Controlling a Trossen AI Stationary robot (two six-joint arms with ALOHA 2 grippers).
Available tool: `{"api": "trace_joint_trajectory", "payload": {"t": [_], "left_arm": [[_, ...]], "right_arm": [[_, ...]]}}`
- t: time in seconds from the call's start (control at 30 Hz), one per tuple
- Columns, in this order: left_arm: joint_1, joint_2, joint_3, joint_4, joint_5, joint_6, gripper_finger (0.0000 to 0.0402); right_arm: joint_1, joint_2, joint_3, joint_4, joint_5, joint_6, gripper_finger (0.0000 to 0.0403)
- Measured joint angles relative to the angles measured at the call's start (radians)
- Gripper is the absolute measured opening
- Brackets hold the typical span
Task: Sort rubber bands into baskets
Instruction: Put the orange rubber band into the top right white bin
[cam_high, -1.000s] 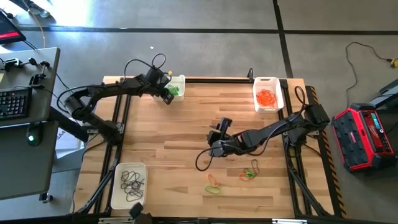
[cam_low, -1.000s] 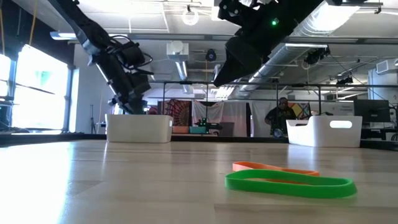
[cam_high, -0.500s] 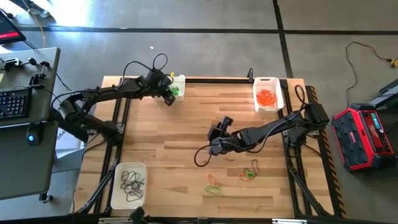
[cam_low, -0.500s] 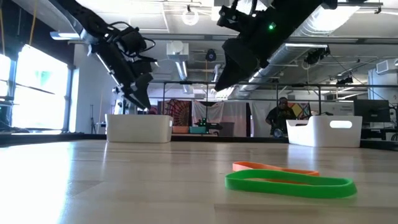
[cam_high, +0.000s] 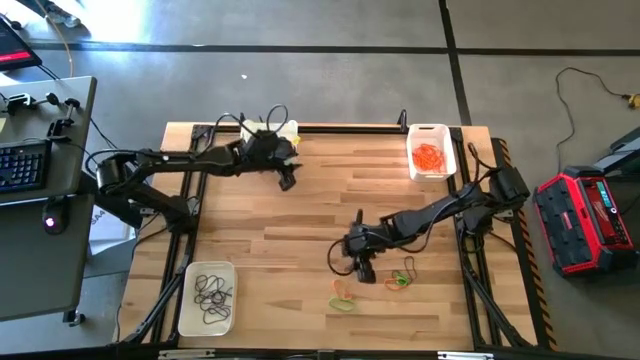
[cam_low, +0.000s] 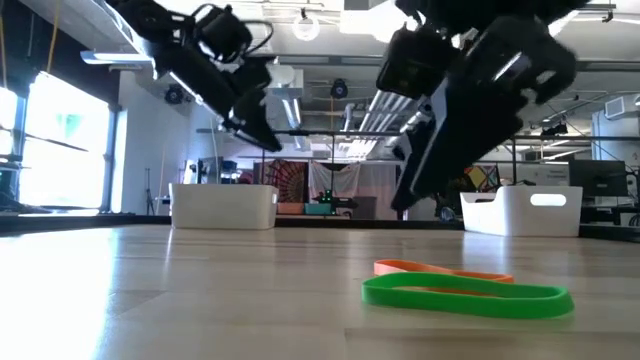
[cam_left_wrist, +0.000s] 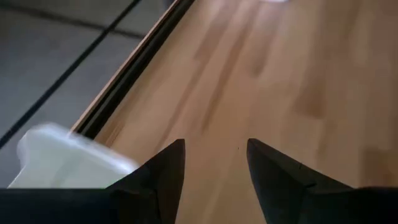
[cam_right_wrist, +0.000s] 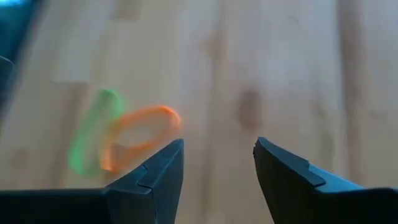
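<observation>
Hovering above the wooden table (cam_high: 300, 215) near its centre-right: right gripper (cam_high: 362, 268), fingers (cam_right_wrist: 154, 177) parted with a clear gap, nothing held between them. Seen past those fingers in the right wrist view: one green rubber band (cam_right_wrist: 93, 127) overlapping one orange rubber band (cam_right_wrist: 140, 134), both flat on the wood, ahead of the fingertips and untouched. Same pair visible in the high view as the green-and-orange pair (cam_high: 343, 296) toward the near edge, just beside the gripper. Close to the other side of the gripper: a second small cluster (cam_high: 402, 278) of green, orange and dark loops, also lying on the table. In the low view, the orange band (cam_low: 440, 269) rests partly behind the green band (cam_low: 465, 294), with the right gripper (cam_low: 425, 165) hanging above and behind them, clear of the surface.

Positioned at the far left of the table: left gripper (cam_high: 287, 180), fingers (cam_left_wrist: 163, 174) spread apart and empty, pointing across bare wood, just beside the far-left basket (cam_high: 287, 131). Corner of that white tub (cam_left_wrist: 59, 155) visible next to the fingers in the left wrist view; contents hidden in the high view by the arm.

Remaining baskets: far-right basket (cam_high: 443, 160) holding orange bands (cam_high: 429, 156); near-left basket (cam_high: 186, 300) holding dark bands (cam_high: 212, 293). Both well apart from either gripper.
</observation>
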Motion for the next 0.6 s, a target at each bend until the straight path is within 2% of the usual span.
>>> {"api": "trace_joint_trajectory", "payload": {"t": [0.27, 0.47, 0.6], "left_arm": [[-0.123, 0.000, 0.000, 0.128, 0.020, -0.002, 0.0166], [-0.153, 0.000, 0.000, 0.194, 0.020, -0.010, 0.0166], [-0.153, 0.000, 0.000, 0.191, 0.020, -0.019, 0.0166]], "right_arm": [[0.016, 0.023, -0.073, 0.240, -0.019, 0.053, 0.0183], [0.039, 0.153, 0.018, 0.228, -0.053, 0.065, 0.0183], [0.040, 0.230, 0.103, 0.142, -0.085, 0.073, 0.0180]]}}
